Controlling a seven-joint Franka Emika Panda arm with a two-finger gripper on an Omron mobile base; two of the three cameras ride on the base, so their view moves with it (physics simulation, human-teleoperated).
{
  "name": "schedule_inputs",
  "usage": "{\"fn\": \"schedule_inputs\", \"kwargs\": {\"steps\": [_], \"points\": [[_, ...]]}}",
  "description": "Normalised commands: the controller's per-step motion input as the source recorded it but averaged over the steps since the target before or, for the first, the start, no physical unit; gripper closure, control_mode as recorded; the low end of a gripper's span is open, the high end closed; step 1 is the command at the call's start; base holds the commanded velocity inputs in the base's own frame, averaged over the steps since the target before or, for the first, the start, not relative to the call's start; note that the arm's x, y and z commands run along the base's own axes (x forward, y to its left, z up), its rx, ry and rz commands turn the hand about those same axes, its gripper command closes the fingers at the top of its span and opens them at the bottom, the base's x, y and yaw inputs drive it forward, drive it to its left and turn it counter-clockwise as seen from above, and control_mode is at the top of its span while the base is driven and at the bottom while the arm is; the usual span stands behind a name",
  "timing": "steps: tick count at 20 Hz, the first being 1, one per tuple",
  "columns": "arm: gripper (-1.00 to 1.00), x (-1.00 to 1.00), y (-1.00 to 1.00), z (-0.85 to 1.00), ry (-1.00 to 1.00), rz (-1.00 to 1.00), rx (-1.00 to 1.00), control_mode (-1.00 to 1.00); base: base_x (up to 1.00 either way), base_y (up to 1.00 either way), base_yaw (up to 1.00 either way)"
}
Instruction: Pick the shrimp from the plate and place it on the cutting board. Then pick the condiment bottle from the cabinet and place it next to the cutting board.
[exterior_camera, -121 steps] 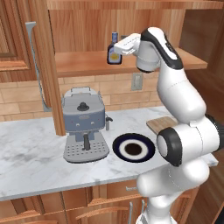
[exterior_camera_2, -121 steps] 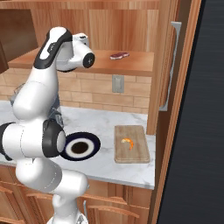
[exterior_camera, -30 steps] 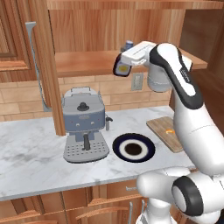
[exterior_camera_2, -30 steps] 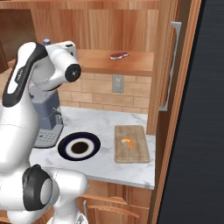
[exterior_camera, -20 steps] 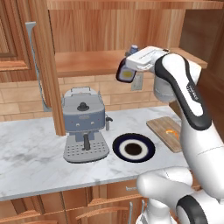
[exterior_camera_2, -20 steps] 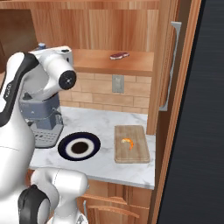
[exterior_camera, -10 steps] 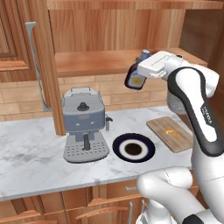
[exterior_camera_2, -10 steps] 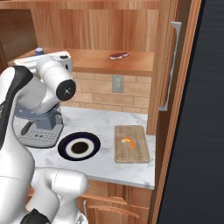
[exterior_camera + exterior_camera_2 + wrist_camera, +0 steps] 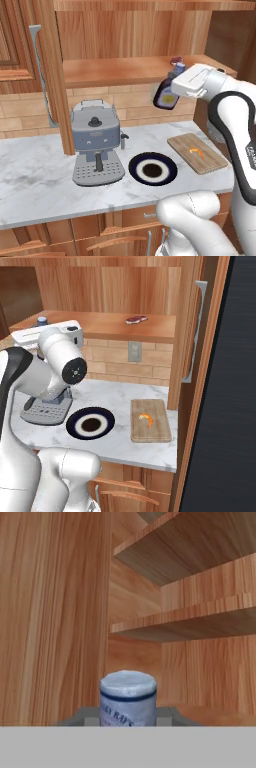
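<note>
The condiment bottle (image 9: 165, 96), dark brown with a blue cap and a yellow-and-white label, hangs tilted in the air in front of the cabinet shelf (image 9: 120, 71), above the counter between the plate and the cutting board. My gripper (image 9: 170, 89) is shut on it. In the hand view the bottle's cap (image 9: 128, 696) stands between the fingertips (image 9: 84, 715). The shrimp (image 9: 196, 151) (image 9: 145, 418) lies on the wooden cutting board (image 9: 206, 159) (image 9: 159, 428). Left of the board sits the navy-rimmed plate (image 9: 136, 167) (image 9: 74, 425).
A grey coffee machine (image 9: 96, 142) stands on the marble counter left of the plate. A small dark red lump (image 9: 136, 319) lies on the cabinet shelf. A wooden post (image 9: 52, 75) rises beside the machine. The counter ends just right of the board.
The arm has swung right and slightly down, carrying the bottle away from the shelf and out over the counter toward the cutting board side. The grip has not changed.
</note>
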Motion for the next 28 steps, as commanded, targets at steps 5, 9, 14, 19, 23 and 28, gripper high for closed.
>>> {"fn": "schedule_inputs", "kwargs": {"steps": [5, 9, 14, 19, 23, 28], "points": [[1.0, -0.32, -0.16, -0.16, 0.0, 0.0, -0.02, -1.0, 0.0, 0.0, 0.0], [1.0, -0.29, -0.09, -0.37, 0.0, 0.0, -0.01, -1.0, 0.0, 0.0, 0.0], [1.0, -0.3, -0.05, -0.46, 0.0, 0.0, -0.01, -1.0, 0.0, 0.0, 0.0], [1.0, -0.18, 0.0, -0.49, 0.0, 0.0, 0.0, -1.0, 0.0, 0.0, 0.0], [1.0, -0.04, 0.0, -0.4, 0.0, 0.0, 0.0, -1.0, 0.0, 0.0, 0.0], [1.0, -0.09, -0.01, -0.38, 0.0, 0.0, 0.0, -1.0, 0.0, 0.0, 0.0]]}}
